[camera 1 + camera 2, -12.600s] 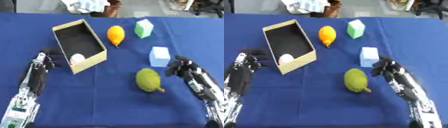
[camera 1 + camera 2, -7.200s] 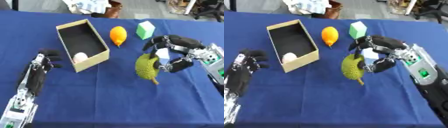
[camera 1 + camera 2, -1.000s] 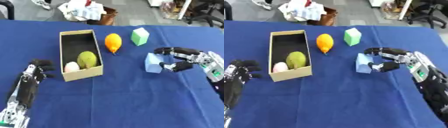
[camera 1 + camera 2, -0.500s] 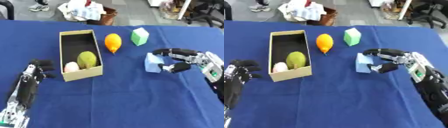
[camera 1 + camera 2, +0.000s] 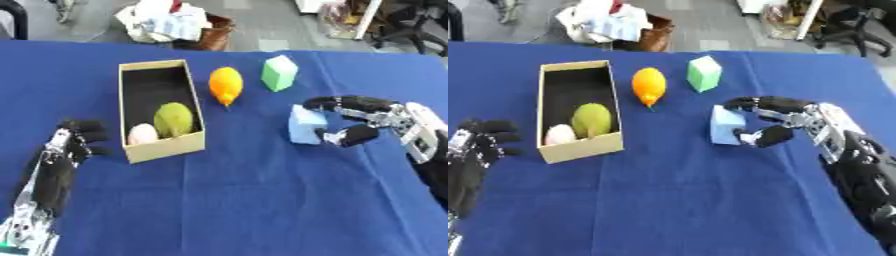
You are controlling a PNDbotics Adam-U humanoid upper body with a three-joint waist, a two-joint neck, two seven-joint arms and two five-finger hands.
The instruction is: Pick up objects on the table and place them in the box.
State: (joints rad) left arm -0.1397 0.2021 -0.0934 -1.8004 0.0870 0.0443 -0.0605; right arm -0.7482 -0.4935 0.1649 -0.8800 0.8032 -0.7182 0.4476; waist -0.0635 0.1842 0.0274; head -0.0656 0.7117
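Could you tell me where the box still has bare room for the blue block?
The box is bare in its far half, beyond the green fruit. Its near end is crowded: that fruit and a pale egg-shaped thing sit side by side. The right hand is at the blue block.

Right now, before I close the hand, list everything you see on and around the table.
Box: one, tan cardboard, black inside, left of centre.
Green fruit: one, in the box, near end.
Pale round thing: one, pinkish white, in the box beside the green fruit.
Orange fruit: one, on the cloth right of the box.
Green block: one, far side, right of the orange fruit.
Blue block: one, light blue, centre right.
Table: one, blue cloth.
Clutter: on the floor beyond the far edge.
Right hand: black and silver, fingers curled about the blue block.
Left hand: black, lower left, idle.
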